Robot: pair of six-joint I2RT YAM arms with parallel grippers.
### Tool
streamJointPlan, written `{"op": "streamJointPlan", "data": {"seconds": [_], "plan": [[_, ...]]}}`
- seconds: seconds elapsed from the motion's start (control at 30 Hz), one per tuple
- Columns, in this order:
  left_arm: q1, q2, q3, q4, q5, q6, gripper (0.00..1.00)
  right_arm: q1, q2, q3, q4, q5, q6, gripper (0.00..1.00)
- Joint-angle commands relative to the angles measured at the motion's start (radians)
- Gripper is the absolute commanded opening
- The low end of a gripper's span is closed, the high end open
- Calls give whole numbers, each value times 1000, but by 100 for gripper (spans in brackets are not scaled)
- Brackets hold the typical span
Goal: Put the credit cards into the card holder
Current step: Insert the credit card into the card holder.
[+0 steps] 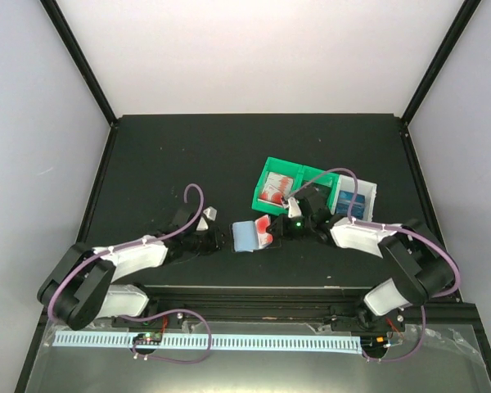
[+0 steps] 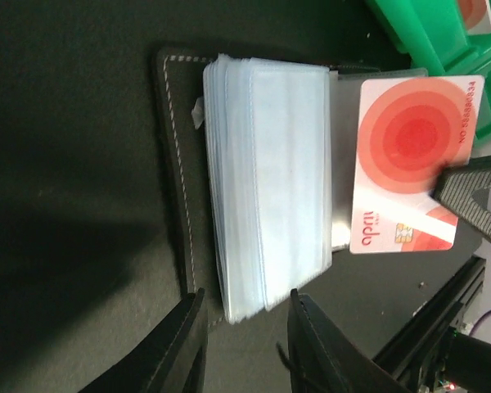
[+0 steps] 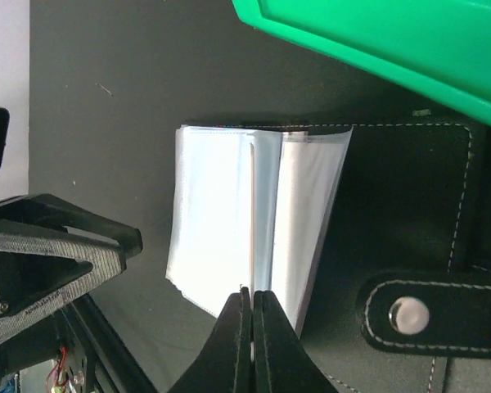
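While open, card holder [image 3: 393, 188] beside green bin [image 3: 376, 33]

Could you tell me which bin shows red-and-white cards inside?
The leftmost green bin holds the red-and-white cards; the white bin at the right shows blue inside.

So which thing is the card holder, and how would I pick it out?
Find the green plastic bin on the black table. Just in front of it, toward the arms, lies the small black stitched card holder, opened flat. Only it has a fan of pale clear sleeves, with a red-and-white plastic card next to them.
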Motion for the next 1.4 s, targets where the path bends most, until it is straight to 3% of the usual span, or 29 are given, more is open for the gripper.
{"op": "streamJointPlan", "data": {"seconds": [0.0, 0.13, 0.4, 1.37], "plan": [[-7, 65, 59, 53, -20, 46, 29, -7, 43, 38, 2, 0, -48, 1], [-8, 109, 67, 63, -26, 58, 29, -6, 68, 42, 35, -6, -35, 1], [-8, 155, 72, 55, -65, 87, 17, -7, 104, 38, 102, -46, 14, 1], [-8, 202, 70, 67, -67, 101, 17, 23, 217, -51, 269, -58, 115, 1]]}}
